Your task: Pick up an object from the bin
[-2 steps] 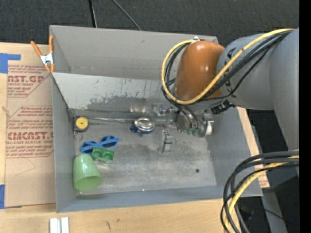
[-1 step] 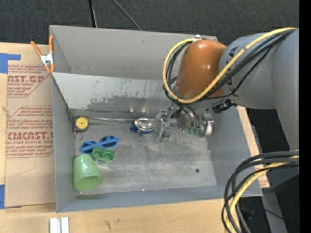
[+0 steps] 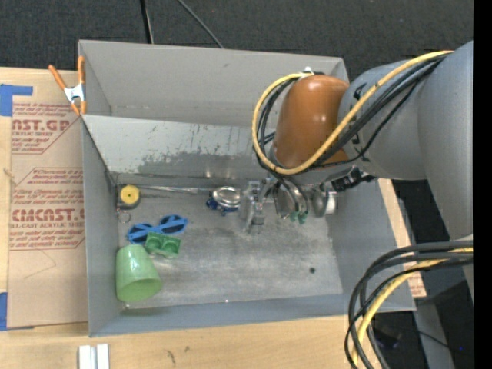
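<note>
The grey metal bin (image 3: 215, 83) sits on a light wooden tabletop (image 3: 231, 337), with dark floor (image 3: 307, 14) beyond its far rim. Its back wall slopes down to the bottom and is worn, with darker grey scrapes along the lower part. The bottom is dull and scuffed, mostly bare through the middle and right, with one dark speck (image 3: 311, 268) towards the right.

The arm (image 3: 430, 121) comes in from the right, bulky and pale grey. An orange cover (image 3: 307, 121) sits at its wrist, and yellow and black cables (image 3: 260, 125) loop around that. The gripper (image 3: 255, 215) hangs low at the foot of the back wall, about the middle of the bin. From here I cannot tell whether it is open or closed, nor whether it has anything in it.

Just to its left lies a small blue-and-silver thing (image 3: 224, 200), the nearest piece to it, close against the back wall.

The rest lies well apart at the left end. A yellow disc (image 3: 128, 196) sits in the back corner. A blue scissors-shaped piece (image 3: 157, 227) lies flat, with a small green block (image 3: 163, 244) touching its near side. A pale green cup (image 3: 136, 274) lies on its side in the front left corner
</note>
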`<state>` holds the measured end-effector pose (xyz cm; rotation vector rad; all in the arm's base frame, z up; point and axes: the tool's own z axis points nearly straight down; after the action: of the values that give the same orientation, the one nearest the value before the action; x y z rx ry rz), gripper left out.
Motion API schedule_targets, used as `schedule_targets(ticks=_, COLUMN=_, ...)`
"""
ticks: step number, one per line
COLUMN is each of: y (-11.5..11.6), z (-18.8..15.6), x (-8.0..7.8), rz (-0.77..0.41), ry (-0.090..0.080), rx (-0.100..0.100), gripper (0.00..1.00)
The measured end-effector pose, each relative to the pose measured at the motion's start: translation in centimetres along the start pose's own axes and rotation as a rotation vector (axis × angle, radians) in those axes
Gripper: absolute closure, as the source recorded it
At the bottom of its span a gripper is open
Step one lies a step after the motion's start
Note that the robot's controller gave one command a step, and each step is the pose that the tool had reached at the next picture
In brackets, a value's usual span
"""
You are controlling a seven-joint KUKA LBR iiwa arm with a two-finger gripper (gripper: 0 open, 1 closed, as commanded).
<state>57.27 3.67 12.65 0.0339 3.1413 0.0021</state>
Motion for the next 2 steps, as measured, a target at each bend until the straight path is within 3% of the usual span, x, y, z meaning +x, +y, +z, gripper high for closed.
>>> schedule_targets(ticks=1, y=0.0, z=0.0, x=0.0, rz=0.0, ry=-0.001, rx=0.0, gripper=0.0)
schedule_targets(ticks=2, y=0.4, z=5.2, x=-1.3, rz=0.034, ry=-0.011, rx=0.0, gripper=0.0)
